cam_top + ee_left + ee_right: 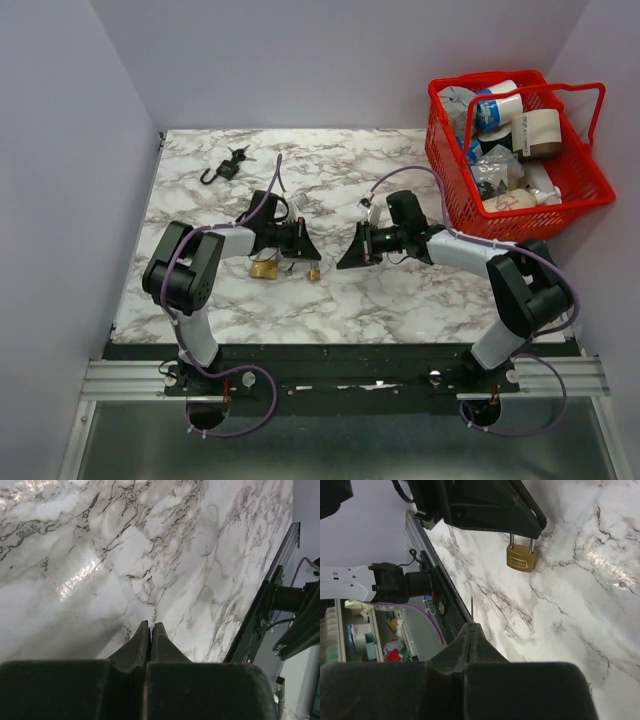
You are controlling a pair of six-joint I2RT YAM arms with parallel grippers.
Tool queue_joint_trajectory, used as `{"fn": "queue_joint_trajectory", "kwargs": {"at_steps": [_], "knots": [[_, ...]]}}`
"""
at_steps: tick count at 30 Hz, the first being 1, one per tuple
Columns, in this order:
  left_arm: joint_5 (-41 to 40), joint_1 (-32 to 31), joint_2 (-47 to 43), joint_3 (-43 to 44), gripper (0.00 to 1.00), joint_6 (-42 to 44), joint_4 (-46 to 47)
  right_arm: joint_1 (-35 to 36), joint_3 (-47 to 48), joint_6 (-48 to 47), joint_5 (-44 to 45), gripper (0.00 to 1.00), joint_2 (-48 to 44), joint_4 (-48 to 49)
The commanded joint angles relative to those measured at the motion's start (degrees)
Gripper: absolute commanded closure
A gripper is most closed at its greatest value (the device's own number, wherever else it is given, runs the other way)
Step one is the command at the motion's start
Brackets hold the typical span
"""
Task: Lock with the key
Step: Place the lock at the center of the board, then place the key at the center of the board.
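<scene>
Key bunch [238, 154] is seen well beyond the left gripper [312, 256], clamped on a brass padlock [521, 559]; right gripper [471, 626] is pinched on a metal sliver [471, 609].

Upper left on the white marble worktop [400, 300]: bunch of black-headed keys [240, 154], just beside squat black padlock [222, 171]. Upper right: red plastic basket [520, 222]. Centre: small brass padlock [313, 272].

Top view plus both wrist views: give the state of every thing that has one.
left hand: shut on shackle of small brass padlock
small brass padlock: hanging from that hand
right hand: shut on thin metal sliver
black padlock: on table, shackle looks open
key: on table beside it, unheld
</scene>
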Motion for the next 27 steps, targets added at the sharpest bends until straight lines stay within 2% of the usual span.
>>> {"fn": "queue_joint_trajectory", "kwargs": {"at_steps": [1,4,8,16,19,22,23,27], "knots": [[-2.1,0.0,1.9,2.1,0.96,2.2,1.8,0.8,-0.1,2.2,0.5,0.99,3.0,2.6],[-2.0,0.1,2.2,2.4,0.89,3.8,0.2,1.0,-0.1,2.6,0.6,0.99,3.8,3.1],[-3.4,0.5,0.6,2.0,0.71,4.3,-0.5,1.1,-0.1,2.6,1.7,0.99,4.5,3.1],[-4.1,0.7,-3.5,4.1,0.53,4.1,-2.8,1.2,0.0,5.6,4.6,0.99,8.0,3.2],[-4.3,0.8,-5.6,5.0,0.41,3.7,-3.4,1.7,1.3,6.7,6.0,0.99,9.5,2.4],[-5.2,0.7,-7.8,6.3,0.17,4.1,-4.5,2.3,2.1,7.8,7.2,0.99,10.5,2.4],[-5.5,0.8,-8.5,6.5,0.01,4.1,-4.8,2.4,2.3,8.0,7.6,0.99,11.0,2.4],[-7.4,1.2,-13.3,6.3,0.01,3.0,-4.8,3.0,3.3,10.3,10.8,0.99,12.4,2.4]]}}
